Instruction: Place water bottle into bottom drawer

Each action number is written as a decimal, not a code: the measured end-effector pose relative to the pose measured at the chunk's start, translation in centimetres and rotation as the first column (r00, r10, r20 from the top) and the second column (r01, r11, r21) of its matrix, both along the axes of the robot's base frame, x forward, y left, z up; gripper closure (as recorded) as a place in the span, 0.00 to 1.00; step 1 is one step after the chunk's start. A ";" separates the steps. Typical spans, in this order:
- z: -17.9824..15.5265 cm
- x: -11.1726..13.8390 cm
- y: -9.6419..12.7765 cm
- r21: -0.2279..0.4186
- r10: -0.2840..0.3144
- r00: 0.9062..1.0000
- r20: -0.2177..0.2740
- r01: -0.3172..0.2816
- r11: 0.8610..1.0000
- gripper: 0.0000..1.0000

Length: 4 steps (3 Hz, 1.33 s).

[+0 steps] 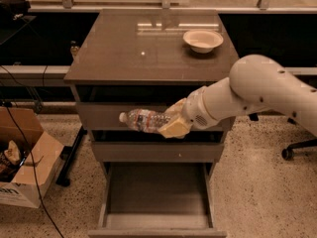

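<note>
The water bottle (141, 120) is clear and ribbed, lying sideways in the air with its cap pointing left, in front of the top drawer. My gripper (171, 124) is shut on the bottle's base end, with cream fingers (173, 128) wrapped around it. The white arm reaches in from the right. The bottom drawer (156, 217) is pulled open below, its flat grey floor bare. The bottle hangs well above the drawer's floor, over its back left part.
A cream bowl (202, 40) sits on the cabinet top (129, 53) at the back right. An open cardboard box (22, 157) stands on the floor to the left, with cables beside it. A chair base (297, 150) is at the right.
</note>
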<state>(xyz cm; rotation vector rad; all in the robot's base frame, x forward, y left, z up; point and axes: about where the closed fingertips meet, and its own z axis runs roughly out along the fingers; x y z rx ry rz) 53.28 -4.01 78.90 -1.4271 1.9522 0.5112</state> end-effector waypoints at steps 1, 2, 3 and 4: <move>-5.5 2.4 0.8 0.077 -0.023 0.998 -0.053 0.027 0.997 1.00; -12.3 4.7 0.7 0.172 -0.047 0.991 -0.128 0.069 0.983 1.00; -15.2 4.7 0.9 0.193 -0.043 0.984 -0.174 0.077 0.978 1.00; -15.5 4.5 1.2 0.141 -0.034 0.980 -0.199 0.063 0.988 1.00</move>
